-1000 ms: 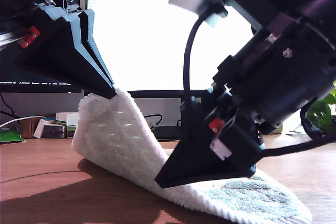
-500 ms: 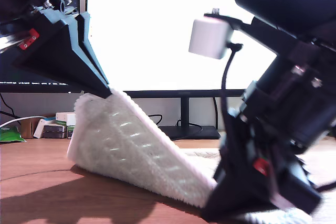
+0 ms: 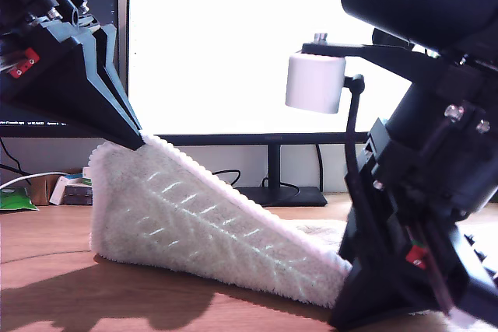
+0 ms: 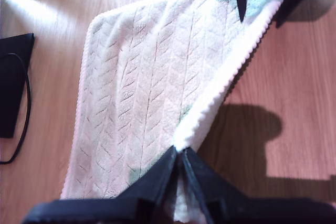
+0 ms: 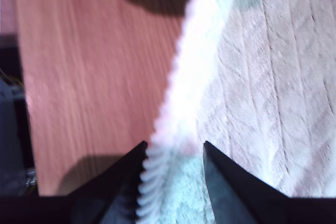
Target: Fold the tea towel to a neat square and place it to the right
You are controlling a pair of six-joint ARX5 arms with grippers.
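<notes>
1. The towel (image 3: 194, 223) is seen in front of the monitor (image 3: 233, 52), on the table (image 3: 54, 262). One corner is lifted to about the height of the monitor's lower edge, and the rest slopes down to the table towards the exterior view's right.
2. The raised corner is pinched by my first gripper (image 3: 142, 144), under the monitor's corner at the exterior view's left. In the first wrist view its jaws (image 4: 180, 155) are pressed together with only the cloth (image 4: 142, 93) between them.
3. My second gripper (image 3: 342, 318) is held low at the table, below the monitor's other end, where the sloping corded edge comes down.
4. In the second wrist view its jaws (image 5: 173, 153) are shown narrowly apart, with the corded edge of the towel (image 5: 262, 77) lying between them. Whether the cloth is clamped cannot be told.
5. The same gripper (image 4: 260, 19) is seen at the far end of the towel in the first wrist view, one finger on each side of the edge.
6. A faint leaf-rib pattern is visible on the lifted face.
</notes>
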